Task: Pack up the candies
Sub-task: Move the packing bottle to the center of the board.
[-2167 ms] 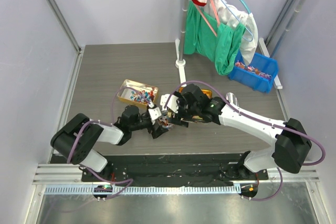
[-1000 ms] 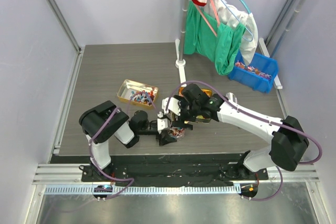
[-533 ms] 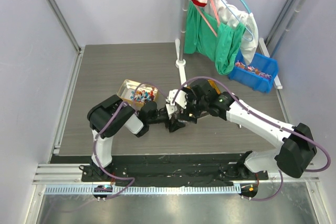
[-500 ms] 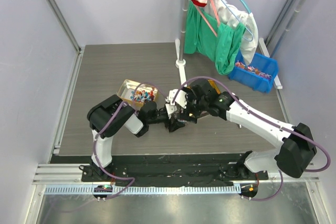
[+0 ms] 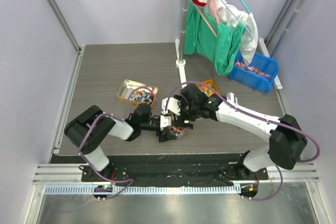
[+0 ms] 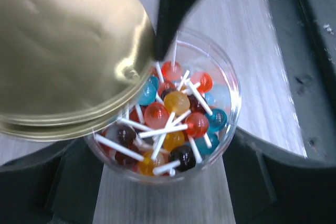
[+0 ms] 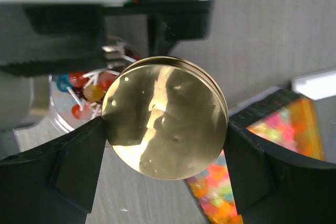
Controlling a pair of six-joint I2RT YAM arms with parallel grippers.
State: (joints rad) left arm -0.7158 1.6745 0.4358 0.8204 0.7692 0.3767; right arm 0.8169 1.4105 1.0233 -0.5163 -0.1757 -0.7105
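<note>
The left wrist view looks inside the clear jar (image 6: 227, 103) and shows lollipops (image 6: 173, 124), with the left gripper (image 6: 163, 174) clamped on its walls. The right gripper (image 7: 164, 156) pinches the gold lid (image 7: 165, 116) just above. From overhead, the candies (image 5: 140, 96) lie in a gold tin (image 5: 125, 88) — apart from the jar; a jelly tray (image 5: 209, 84) sits behind.

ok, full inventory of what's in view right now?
jar: 1, clear, centre
lollipops: many, mixed colours, in jar
lid: 1, gold, partly over jar
tray: 1, gold, left of centre
wrapped candies: many, red/blue/white, in tray and bin
bin: 1, blue, far right
box: 1, orange, jelly pieces inside, beyond jar
rack: 1, grey, far centre, green and white cloths hung
left gripper: black, gripping jar
right gripper: black, gripping lid
</note>
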